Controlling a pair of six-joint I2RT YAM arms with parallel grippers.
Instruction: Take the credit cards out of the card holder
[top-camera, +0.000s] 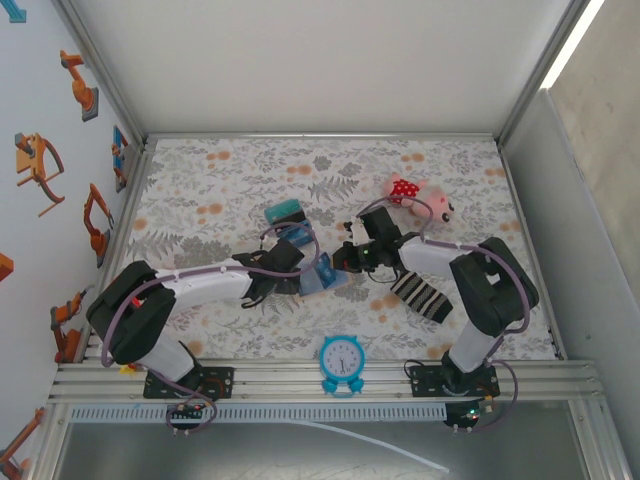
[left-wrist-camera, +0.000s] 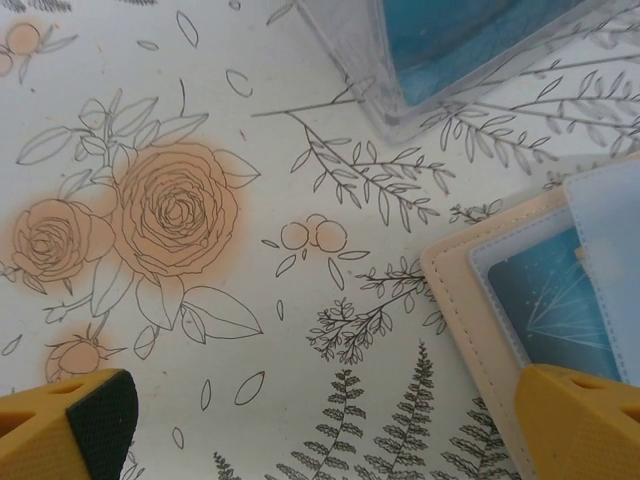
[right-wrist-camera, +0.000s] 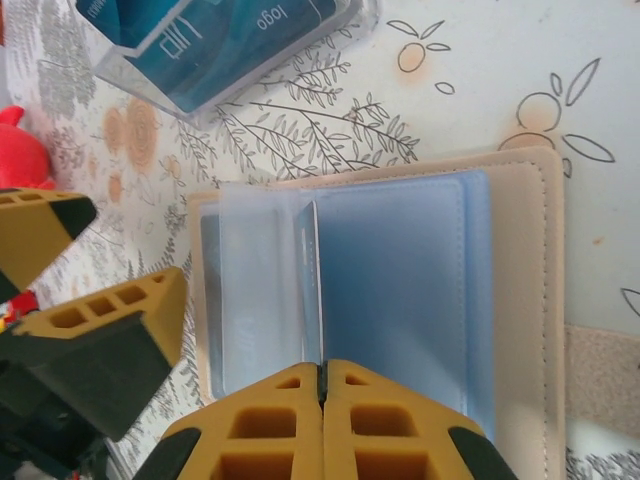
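You're working on floral cloth (top-camera: 220, 185), white walls (top-camera: 320, 60) enclosing it; left gripper (left-wrist-camera: 320, 430) gaping empty, right gripper (right-wrist-camera: 322, 375) sitting closed over card holder (right-wrist-camera: 400, 280).

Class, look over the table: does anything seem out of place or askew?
The round blue alarm clock lies face-up at the near edge, overlapping the metal rail. The black-and-white striped sock lies partly under the right arm. Nothing spilled or damaged.

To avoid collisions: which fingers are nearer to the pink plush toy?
Right. The right fingers, shut at the card holder, sit down-left of the pink plush toy in the top view; the open left fingers are farther left.
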